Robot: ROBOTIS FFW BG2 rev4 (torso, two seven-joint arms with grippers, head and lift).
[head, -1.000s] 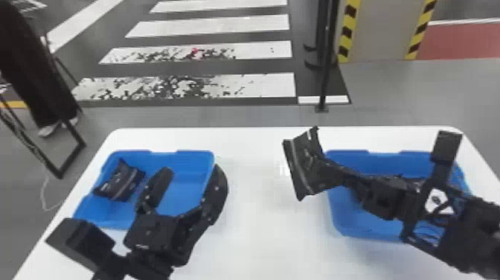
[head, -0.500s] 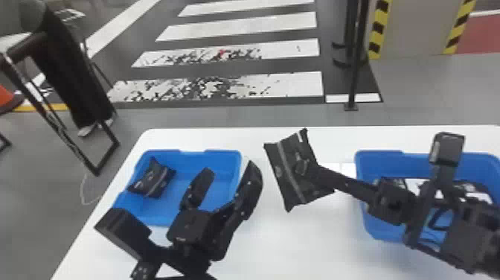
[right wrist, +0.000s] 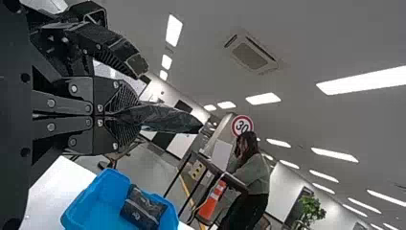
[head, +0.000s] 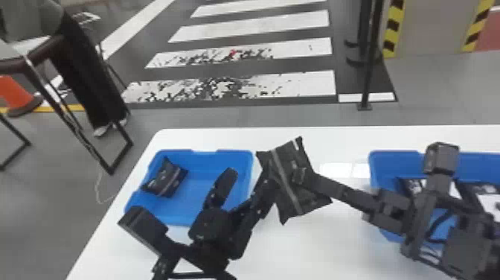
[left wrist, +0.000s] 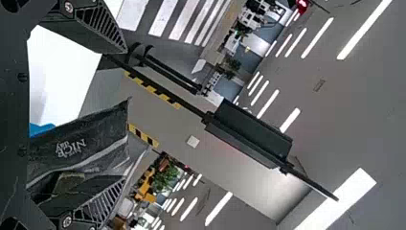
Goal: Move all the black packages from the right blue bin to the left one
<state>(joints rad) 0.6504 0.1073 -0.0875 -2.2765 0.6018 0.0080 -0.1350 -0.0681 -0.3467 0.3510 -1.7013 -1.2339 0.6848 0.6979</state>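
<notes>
You've got the black package (head: 294, 203) pinched in the right gripper (head: 300, 175) mid-frame, so centre it, probably off to one side, between the left gripper's (head: 248, 174) spread fingers, clamp, then release, left bin (head: 204, 164) at frame left next.

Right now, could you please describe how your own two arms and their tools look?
My left arm and right arm are black to dark grey, with blocky segments; black cables loop at the right one. The left tool and right tool are also black, with ribbed parts and round, silvery screws.
</notes>
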